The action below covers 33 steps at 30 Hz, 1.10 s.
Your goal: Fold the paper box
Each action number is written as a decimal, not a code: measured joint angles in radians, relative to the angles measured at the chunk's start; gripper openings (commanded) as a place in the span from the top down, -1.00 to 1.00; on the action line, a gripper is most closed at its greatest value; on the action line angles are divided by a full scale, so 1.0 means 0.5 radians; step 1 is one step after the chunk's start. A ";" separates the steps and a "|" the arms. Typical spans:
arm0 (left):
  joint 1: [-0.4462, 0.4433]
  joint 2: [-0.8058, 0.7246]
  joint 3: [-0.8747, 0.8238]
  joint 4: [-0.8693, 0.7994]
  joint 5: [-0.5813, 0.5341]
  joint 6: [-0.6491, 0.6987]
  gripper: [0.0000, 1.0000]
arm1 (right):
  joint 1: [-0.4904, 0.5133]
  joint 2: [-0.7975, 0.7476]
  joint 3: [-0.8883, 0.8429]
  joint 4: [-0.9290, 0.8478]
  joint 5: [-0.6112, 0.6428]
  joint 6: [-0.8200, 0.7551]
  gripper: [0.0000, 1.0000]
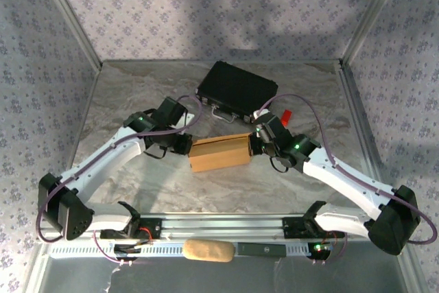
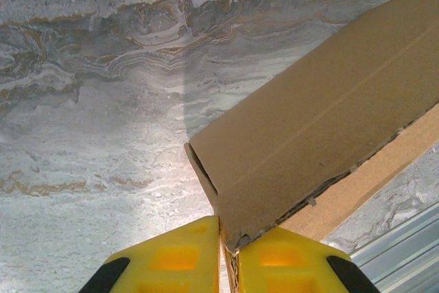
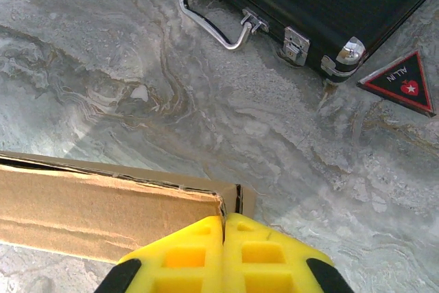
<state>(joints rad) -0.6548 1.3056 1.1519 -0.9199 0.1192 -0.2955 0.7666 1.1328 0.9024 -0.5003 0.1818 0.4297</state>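
The paper box (image 1: 218, 154) is a tan cardboard piece folded into a long flat shape, held up over the middle of the marble table between both arms. My left gripper (image 1: 186, 145) is at its left end. In the left wrist view the yellow fingers (image 2: 171, 259) are shut on a corner of the paper box (image 2: 322, 135), with a cardboard edge pinched in the seam. My right gripper (image 1: 255, 143) is at the right end. Its yellow fingers (image 3: 267, 252) are pressed together on the end corner of the paper box (image 3: 103, 204).
A black hard case (image 1: 236, 88) with metal latches and a handle (image 3: 212, 22) lies just behind the box. A red and black triangular label (image 3: 401, 84) sits beside it. A tan padded object (image 1: 209, 252) rests on the front rail. Patterned walls enclose the table.
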 measured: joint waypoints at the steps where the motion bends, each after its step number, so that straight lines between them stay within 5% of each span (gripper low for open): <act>1: -0.001 0.011 0.005 -0.001 0.001 -0.021 0.65 | 0.000 0.001 0.002 -0.001 0.005 0.000 1.00; 6: -0.043 0.020 0.018 0.008 0.014 -0.115 0.37 | 0.003 0.009 0.008 -0.006 0.012 0.000 1.00; 33: -0.123 -0.188 -0.072 0.015 -0.127 -0.273 0.45 | 0.018 0.070 0.052 -0.008 0.011 0.002 1.00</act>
<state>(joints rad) -0.7162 1.2114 1.1156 -0.9123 0.0559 -0.4320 0.7753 1.1679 0.9283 -0.5045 0.1875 0.4305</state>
